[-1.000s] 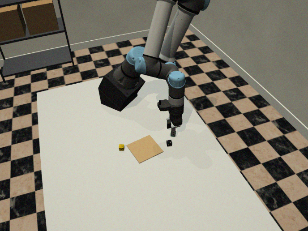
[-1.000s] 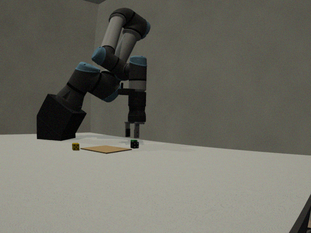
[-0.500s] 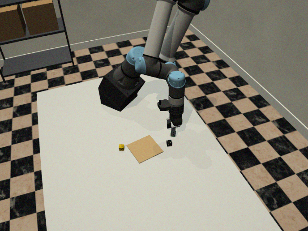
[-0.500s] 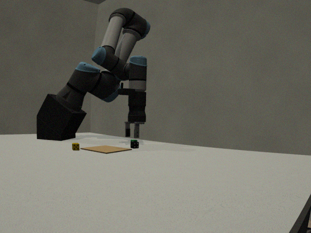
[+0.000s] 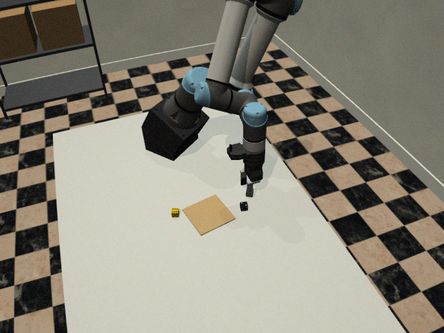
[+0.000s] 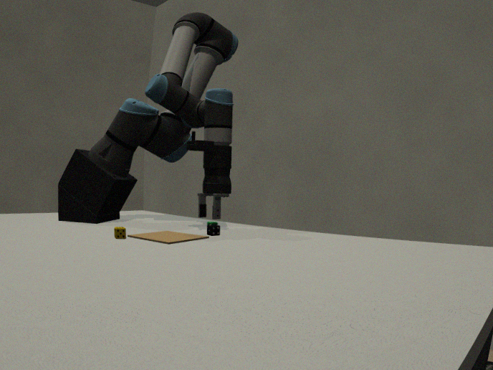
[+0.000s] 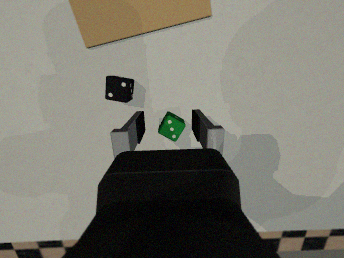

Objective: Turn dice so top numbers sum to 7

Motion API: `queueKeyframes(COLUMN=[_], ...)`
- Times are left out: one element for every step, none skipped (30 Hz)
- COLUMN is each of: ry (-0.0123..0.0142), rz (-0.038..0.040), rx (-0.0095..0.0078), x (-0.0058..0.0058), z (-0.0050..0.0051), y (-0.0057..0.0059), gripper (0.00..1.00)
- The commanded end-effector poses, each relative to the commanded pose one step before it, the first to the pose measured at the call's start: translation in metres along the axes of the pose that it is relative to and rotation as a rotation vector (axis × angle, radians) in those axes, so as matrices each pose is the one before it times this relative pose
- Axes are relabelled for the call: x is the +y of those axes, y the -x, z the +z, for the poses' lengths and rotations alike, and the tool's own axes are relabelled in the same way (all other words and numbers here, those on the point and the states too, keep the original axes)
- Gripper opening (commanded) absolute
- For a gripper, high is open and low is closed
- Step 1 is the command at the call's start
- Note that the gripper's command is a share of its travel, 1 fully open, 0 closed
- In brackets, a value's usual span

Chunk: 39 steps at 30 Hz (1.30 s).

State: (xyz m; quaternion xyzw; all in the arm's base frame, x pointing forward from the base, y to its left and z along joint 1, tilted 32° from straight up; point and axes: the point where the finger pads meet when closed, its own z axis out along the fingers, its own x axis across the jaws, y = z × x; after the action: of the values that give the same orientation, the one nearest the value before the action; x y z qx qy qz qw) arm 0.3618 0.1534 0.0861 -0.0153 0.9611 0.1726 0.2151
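The tan mat (image 5: 208, 215) (image 6: 168, 236) (image 7: 145, 20) lies flat on the table, with no die on it. A yellow die (image 5: 175, 212) (image 6: 120, 232) sits on the table left of it in the top view, several pips on top. A black die (image 5: 243, 206) (image 6: 213, 230) (image 7: 119, 89) sits off the mat's other side, two pips on top. A green die (image 6: 212, 223) (image 7: 171, 127) shows three pips on top; a finger mostly hides it in the top view. My gripper (image 5: 246, 184) (image 6: 209, 212) (image 7: 168, 120) is open above the green die, which appears between the fingers in the wrist view, turned relative to them.
The white table (image 5: 161, 275) (image 6: 238, 298) carries the black robot base (image 5: 168, 136) (image 6: 91, 191) behind the mat. The black die is close to the green die, beyond the left finger in the wrist view. A shelf (image 5: 53, 86) with boxes stands beyond the table.
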Motion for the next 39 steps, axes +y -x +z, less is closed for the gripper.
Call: queueKeyframes(ry=[-0.00001, 0.00000, 0.00000, 0.00000, 0.00000, 0.00000, 0.00000, 0.00000, 0.00000, 0.00000, 0.00000, 0.00000, 0.00000, 0.00000, 0.00000, 0.00000, 0.00000, 0.00000, 0.00000, 0.00000, 0.00000, 0.00000, 0.00000, 0.00000, 0.00000, 0.00000, 0.00000, 0.00000, 0.00000, 0.00000, 0.00000, 0.00000, 0.00000, 0.00000, 0.00000, 0.00000, 0.00000, 0.00000, 0.00000], rz=[-0.00040, 0.00000, 0.00000, 0.00000, 0.00000, 0.00000, 0.00000, 0.00000, 0.00000, 0.00000, 0.00000, 0.00000, 0.00000, 0.00000, 0.00000, 0.00000, 0.00000, 0.00000, 0.00000, 0.00000, 0.00000, 0.00000, 0.00000, 0.00000, 0.00000, 0.00000, 0.00000, 0.00000, 0.00000, 0.00000, 0.00000, 0.00000, 0.00000, 0.00000, 0.00000, 0.00000, 0.00000, 0.00000, 0.00000], rx=[-0.00088, 0.00000, 0.00000, 0.00000, 0.00000, 0.00000, 0.00000, 0.00000, 0.00000, 0.00000, 0.00000, 0.00000, 0.00000, 0.00000, 0.00000, 0.00000, 0.00000, 0.00000, 0.00000, 0.00000, 0.00000, 0.00000, 0.00000, 0.00000, 0.00000, 0.00000, 0.00000, 0.00000, 0.00000, 0.00000, 0.00000, 0.00000, 0.00000, 0.00000, 0.00000, 0.00000, 0.00000, 0.00000, 0.00000], x=[0.00006, 0.00000, 0.00000, 0.00000, 0.00000, 0.00000, 0.00000, 0.00000, 0.00000, 0.00000, 0.00000, 0.00000, 0.00000, 0.00000, 0.00000, 0.00000, 0.00000, 0.00000, 0.00000, -0.00001, 0.00000, 0.00000, 0.00000, -0.00001, 0.00000, 0.00000, -0.00001, 0.00001, 0.00000, 0.00000, -0.00001, 0.00000, 0.00000, 0.00000, -0.00001, 0.00001, -0.00001, 0.00001, -0.00001], z=[-0.00019, 0.00000, 0.00000, 0.00000, 0.00000, -0.00002, -0.00005, -0.00010, -0.00016, -0.00023, -0.00031, 0.00000, 0.00000, -0.00041, -0.00050, -0.00061, -0.00072, -0.00083, -0.00094, -0.00107, -0.00119, -0.00131, -0.00143, -0.00156, -0.00168, -0.00179, -0.00192, -0.00202, 0.00000, 0.00000, -0.00215, -0.00224, -0.00236, -0.00245, -0.00255, -0.00263, -0.00273, -0.00279, -0.00288], y=[0.00032, 0.00000, 0.00000, 0.00000, 0.00000, 0.00000, 0.00000, 0.00000, 0.00000, 0.00000, 0.00000, 0.00000, 0.00000, 0.00000, 0.00000, 0.00000, 0.00000, -0.00001, -0.00001, 0.00001, 0.00001, -0.00001, -0.00001, 0.00001, 0.00000, -0.00001, 0.00001, -0.00001, 0.00000, 0.00000, 0.00001, -0.00001, 0.00001, -0.00001, 0.00001, -0.00001, 0.00001, -0.00002, 0.00001], gripper=[1.00, 1.00, 1.00, 1.00, 1.00, 1.00, 1.00, 1.00, 1.00, 1.00, 1.00, 1.00, 1.00, 1.00, 1.00, 1.00, 1.00, 1.00, 1.00, 1.00, 1.00, 1.00, 1.00, 1.00, 1.00, 1.00, 1.00, 1.00, 1.00, 1.00, 1.00, 1.00, 1.00, 1.00, 1.00, 1.00, 1.00, 1.00, 1.00])
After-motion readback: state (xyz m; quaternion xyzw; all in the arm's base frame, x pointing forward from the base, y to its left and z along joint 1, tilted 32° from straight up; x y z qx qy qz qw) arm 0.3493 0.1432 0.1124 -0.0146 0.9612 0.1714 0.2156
